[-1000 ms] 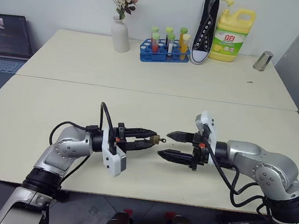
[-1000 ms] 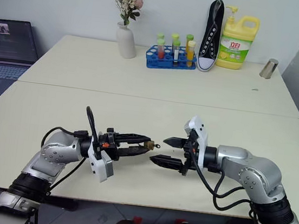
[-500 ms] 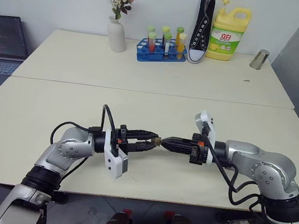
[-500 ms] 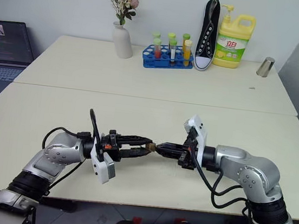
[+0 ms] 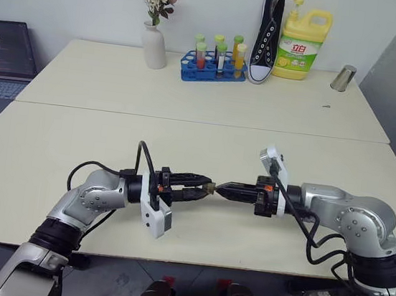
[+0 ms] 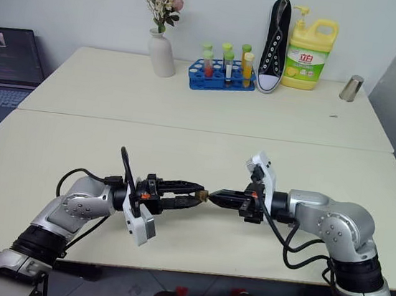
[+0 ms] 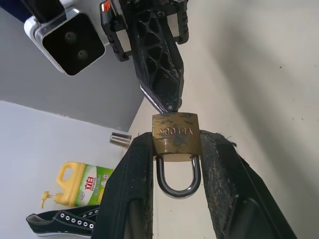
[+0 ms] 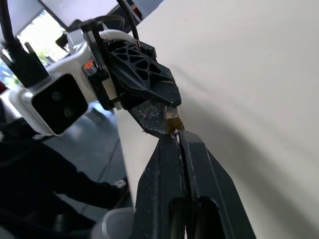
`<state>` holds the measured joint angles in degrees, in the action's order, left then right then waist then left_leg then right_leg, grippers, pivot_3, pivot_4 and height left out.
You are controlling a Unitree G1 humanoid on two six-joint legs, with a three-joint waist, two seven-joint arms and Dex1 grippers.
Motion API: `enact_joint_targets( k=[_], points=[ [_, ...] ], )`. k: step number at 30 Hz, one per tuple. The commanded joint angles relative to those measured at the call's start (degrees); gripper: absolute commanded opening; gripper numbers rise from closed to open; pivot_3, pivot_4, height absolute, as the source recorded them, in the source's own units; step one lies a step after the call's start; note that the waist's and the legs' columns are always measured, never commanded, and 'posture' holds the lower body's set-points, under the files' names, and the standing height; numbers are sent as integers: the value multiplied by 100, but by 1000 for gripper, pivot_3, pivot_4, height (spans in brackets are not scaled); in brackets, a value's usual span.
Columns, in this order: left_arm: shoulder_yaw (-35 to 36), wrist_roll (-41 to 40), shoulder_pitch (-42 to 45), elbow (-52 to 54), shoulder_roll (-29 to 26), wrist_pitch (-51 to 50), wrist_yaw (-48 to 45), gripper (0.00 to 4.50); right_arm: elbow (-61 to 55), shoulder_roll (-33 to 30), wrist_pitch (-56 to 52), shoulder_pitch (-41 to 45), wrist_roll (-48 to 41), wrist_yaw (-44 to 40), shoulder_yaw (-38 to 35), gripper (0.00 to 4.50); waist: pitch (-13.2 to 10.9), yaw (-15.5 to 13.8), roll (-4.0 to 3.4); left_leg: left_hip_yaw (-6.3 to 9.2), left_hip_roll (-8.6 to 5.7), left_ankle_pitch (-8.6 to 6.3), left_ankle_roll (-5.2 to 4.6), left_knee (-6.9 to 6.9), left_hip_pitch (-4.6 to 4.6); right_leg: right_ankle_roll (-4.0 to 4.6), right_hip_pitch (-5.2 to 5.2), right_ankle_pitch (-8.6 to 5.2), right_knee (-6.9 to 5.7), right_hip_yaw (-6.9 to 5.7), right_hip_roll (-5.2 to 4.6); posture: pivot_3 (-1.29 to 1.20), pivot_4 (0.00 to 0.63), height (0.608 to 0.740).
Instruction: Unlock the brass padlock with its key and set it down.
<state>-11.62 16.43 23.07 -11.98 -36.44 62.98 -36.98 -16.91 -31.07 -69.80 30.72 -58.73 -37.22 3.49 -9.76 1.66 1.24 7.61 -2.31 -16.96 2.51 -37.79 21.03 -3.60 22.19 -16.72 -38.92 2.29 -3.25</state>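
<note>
My left hand (image 7: 175, 149) is gripping the brass padlock (image 7: 176, 133) btwn its fingers, above the worktop (image 5: 205, 145). My right hand (image 5: 223, 189) is pinching closed w/ tips touching the padlock's base.

Right tool (image 8: 178, 135) fingers pressed together, tips at brass padlock (image 8: 172, 118) held by left tool (image 8: 160, 115).

Both arms were silver-grey metal with black cables; the left gripper (image 5: 206, 187) and right gripper (image 5: 220, 189) had ribbed black fingers and white wrist cameras.
</note>
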Motion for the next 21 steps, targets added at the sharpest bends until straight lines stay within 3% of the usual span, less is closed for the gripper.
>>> enact_joint_targets(
  k=[1,9,21],
  points=[
    [155,436,184,-34,-15,427,401,972,456,169,-825,392,-749,154,-411,0,0,1,0,1,0,0,0,0,0,0,0,0,0,-1,0,0,150,740],
    [334,1336,289,-212,42,848,1227,972,1915,658,-2246,1192,-1267,795,-1048,0,0,1,-5,-2,-2,0,0,6,2,1,7,1,-3,2,0,0,150,740],
    [200,1632,228,-204,-48,740,1757,972,1583,802,-2190,1221,-1391,976,-1087,0,-1,3,-7,-1,-2,-1,-1,6,16,1,16,1,-2,1,-5,0,150,740]
  ],
)
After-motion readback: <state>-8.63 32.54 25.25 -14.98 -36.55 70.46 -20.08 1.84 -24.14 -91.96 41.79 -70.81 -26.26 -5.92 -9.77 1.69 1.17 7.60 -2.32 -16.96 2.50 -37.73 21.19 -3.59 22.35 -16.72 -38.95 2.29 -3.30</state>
